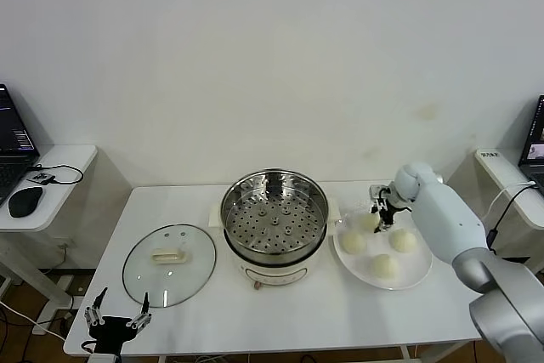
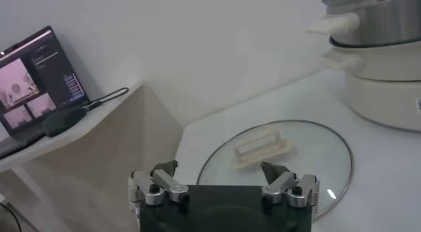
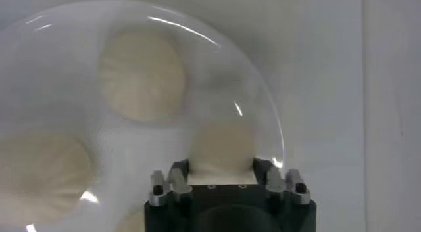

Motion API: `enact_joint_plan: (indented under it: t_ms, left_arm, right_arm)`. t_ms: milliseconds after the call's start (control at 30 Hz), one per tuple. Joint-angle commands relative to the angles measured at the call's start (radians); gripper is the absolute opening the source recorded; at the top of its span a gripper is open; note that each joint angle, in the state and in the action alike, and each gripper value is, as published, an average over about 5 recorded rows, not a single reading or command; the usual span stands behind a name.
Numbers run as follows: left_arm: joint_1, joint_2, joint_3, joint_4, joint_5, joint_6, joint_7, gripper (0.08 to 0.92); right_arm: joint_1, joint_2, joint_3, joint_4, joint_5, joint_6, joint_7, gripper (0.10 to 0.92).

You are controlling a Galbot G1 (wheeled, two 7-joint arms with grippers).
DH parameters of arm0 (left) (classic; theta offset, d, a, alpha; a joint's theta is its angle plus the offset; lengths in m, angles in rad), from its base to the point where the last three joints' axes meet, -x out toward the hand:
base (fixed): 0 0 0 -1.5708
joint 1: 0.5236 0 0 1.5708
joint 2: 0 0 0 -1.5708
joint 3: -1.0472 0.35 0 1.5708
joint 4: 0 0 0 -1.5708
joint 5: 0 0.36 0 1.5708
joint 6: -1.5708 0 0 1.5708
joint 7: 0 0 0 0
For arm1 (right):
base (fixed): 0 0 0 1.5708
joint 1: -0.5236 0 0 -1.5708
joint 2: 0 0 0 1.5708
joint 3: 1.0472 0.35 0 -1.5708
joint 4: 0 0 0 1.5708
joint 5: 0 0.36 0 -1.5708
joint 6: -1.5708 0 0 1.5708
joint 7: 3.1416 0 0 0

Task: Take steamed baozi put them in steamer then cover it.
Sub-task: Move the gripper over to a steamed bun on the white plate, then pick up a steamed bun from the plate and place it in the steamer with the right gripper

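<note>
White table [image 1: 204,312] carries the empty steamer [image 1: 274,214], its glass lid [image 1: 169,263] set aside for loading. Right gripper [image 3: 222,166], jaws apart, straddles one steamed baozi [image 3: 222,148] on the plate [image 1: 410,273]; left gripper [image 2: 223,181] parked open near the lid.

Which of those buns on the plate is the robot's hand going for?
The bun at the plate's far edge: the right gripper straddles it with open fingers; the other three lie clear.
</note>
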Motion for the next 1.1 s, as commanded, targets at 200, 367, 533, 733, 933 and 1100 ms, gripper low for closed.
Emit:
enact_joint_plan:
  t_ms: [200, 367, 533, 733, 933, 1100]
  left_arm:
    - [-0.001, 0.001, 0.001, -0.002, 0.001, -0.001, -0.001, 0.823]
    - [-0.001, 0.004, 0.005, -0.006, 0.001, -0.002, -0.002, 0.823]
    - [-0.002, 0.011, 0.003, -0.017, 0.001, -0.002, -0.002, 0.823]
    - [-0.006, 0.022, -0.005, -0.025, 0.002, -0.002, -0.003, 0.823]
    - [-0.012, 0.029, -0.008, -0.030, 0.002, -0.003, -0.006, 0.823]
    - [-0.019, 0.025, -0.008, -0.030, 0.000, -0.005, -0.013, 0.823]
  right_arm:
    - [0.037, -0.085, -0.072, 0.139, 0.148, -0.047, -0.035, 0.450]
    - [0.161, -0.143, -0.186, 0.254, 0.315, -0.083, -0.078, 0.450]
    - [0.341, -0.129, -0.315, 0.316, 0.470, -0.116, -0.123, 0.450]
    - [0.502, -0.018, -0.450, 0.310, 0.592, -0.138, -0.163, 0.450]
    - [0.576, 0.116, -0.499, 0.221, 0.635, -0.047, -0.214, 0.450]
    - [0.568, 0.199, -0.507, 0.140, 0.614, 0.234, -0.241, 0.450]
